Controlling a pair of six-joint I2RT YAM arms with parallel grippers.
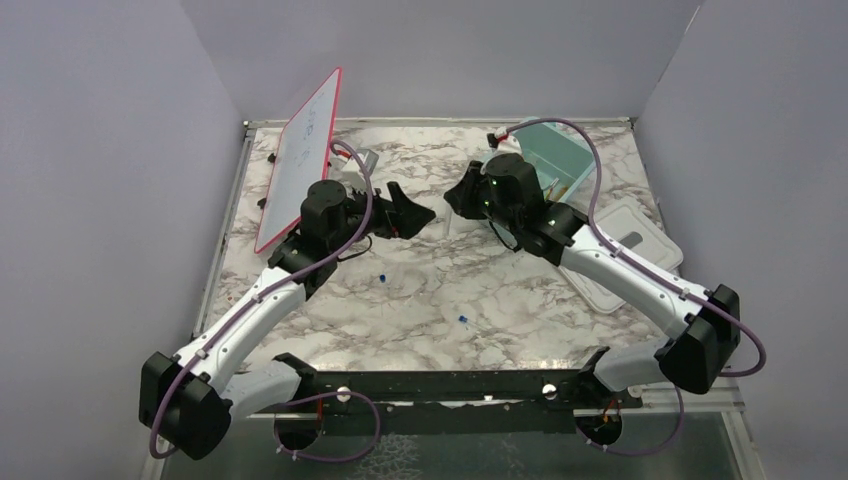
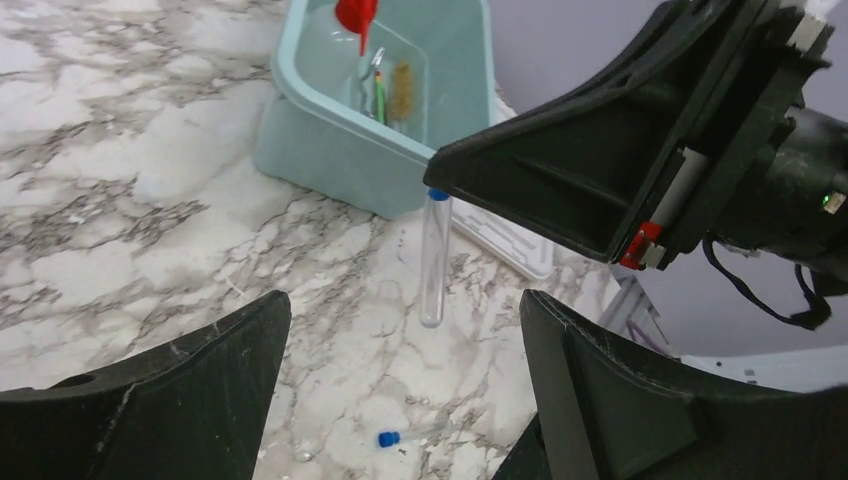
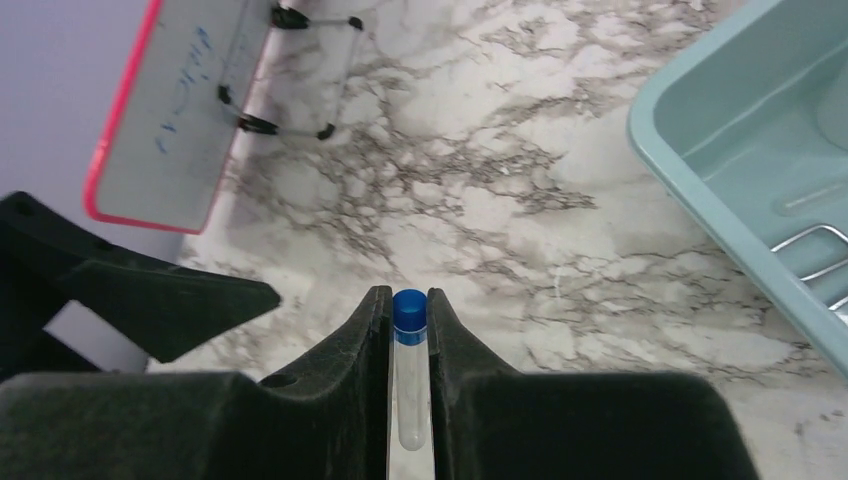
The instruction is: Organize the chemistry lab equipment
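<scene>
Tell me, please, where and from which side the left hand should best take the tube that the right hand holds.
Probably mid-body on the tube, below its blue cap. It hangs upright, pinched only at the cap by the right hand, so the open left hand could come in level, a finger each side.

The table (image 1: 420, 300) looks glossy marble, the tube (image 2: 435, 260) clear and smooth, the tub (image 2: 330, 150) smooth plastic.

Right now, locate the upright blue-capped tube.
The tube hangs centred in the left wrist view, clamped in the right gripper, beside the teal tub, facing the open left gripper.
</scene>
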